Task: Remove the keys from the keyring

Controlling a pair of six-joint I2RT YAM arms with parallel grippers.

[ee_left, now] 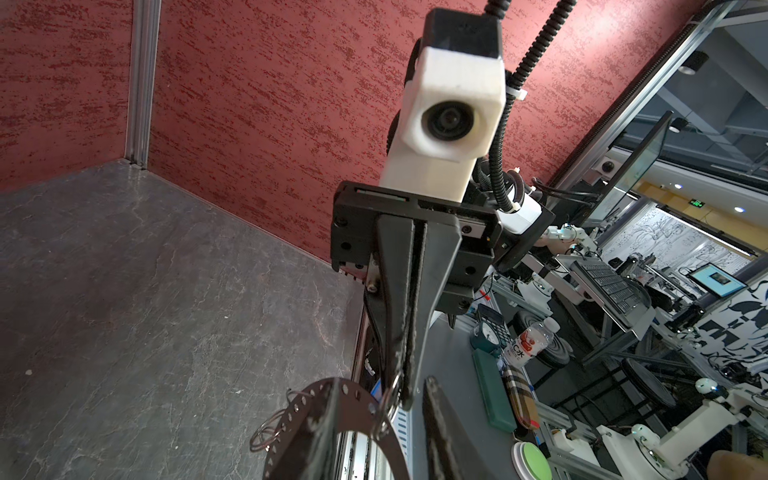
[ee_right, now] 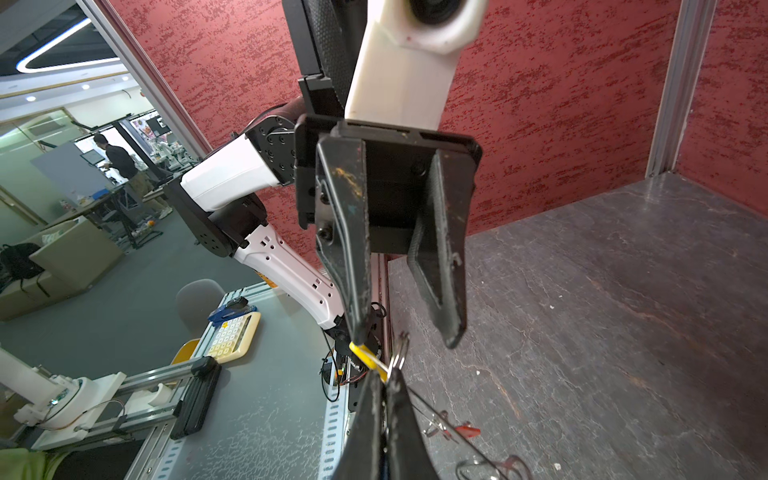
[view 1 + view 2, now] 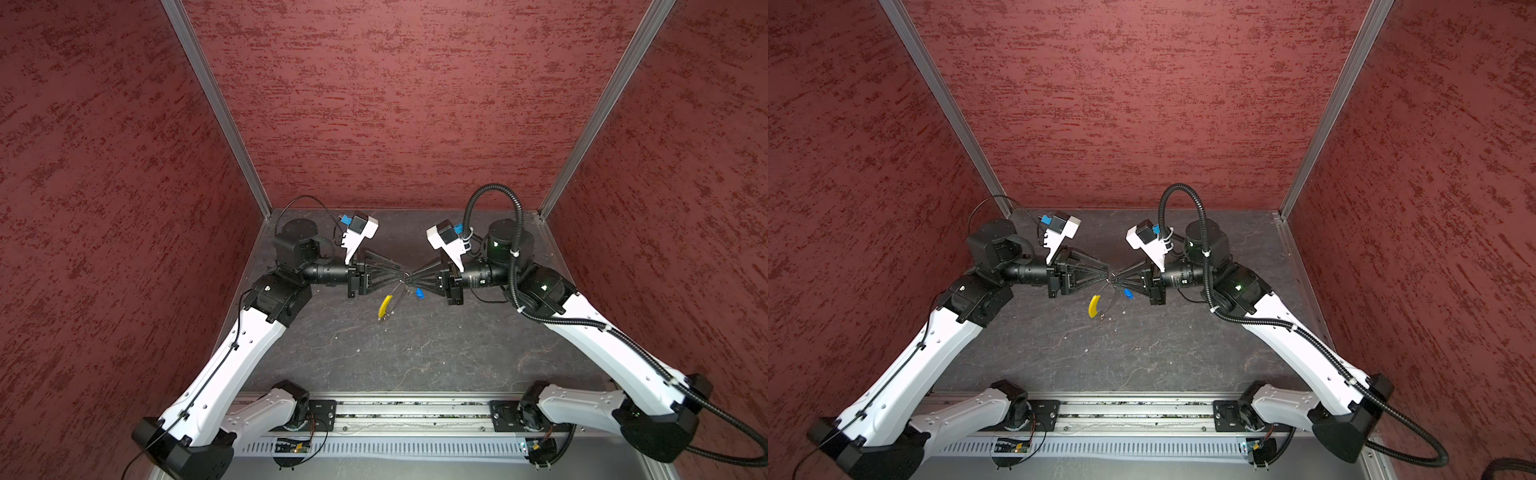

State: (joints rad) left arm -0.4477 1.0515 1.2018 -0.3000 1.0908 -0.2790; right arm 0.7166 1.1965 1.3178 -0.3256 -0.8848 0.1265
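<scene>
Right gripper (image 1: 404, 395): jaws pressed together, pinching split ring (image 2: 400, 355) of keyring (image 3: 385, 306).
Left gripper (image 2: 404, 337): jaws partly apart, straddling that ring.
Keyring look: yellow sleeve hanging toward table (image 3: 374, 357).
Keys: blue-headed key (image 3: 419, 293) dangling beside sleeve; red-headed key (image 2: 467, 430) lower.

Left arm (image 3: 241, 357) and right arm (image 3: 615, 353) had white shells, black joints. Right carried a zip-tied corrugated black conduit (image 3: 518, 232). Left gripper (image 3: 401, 275) and right gripper (image 3: 413, 277) had black triangular jaws.
</scene>
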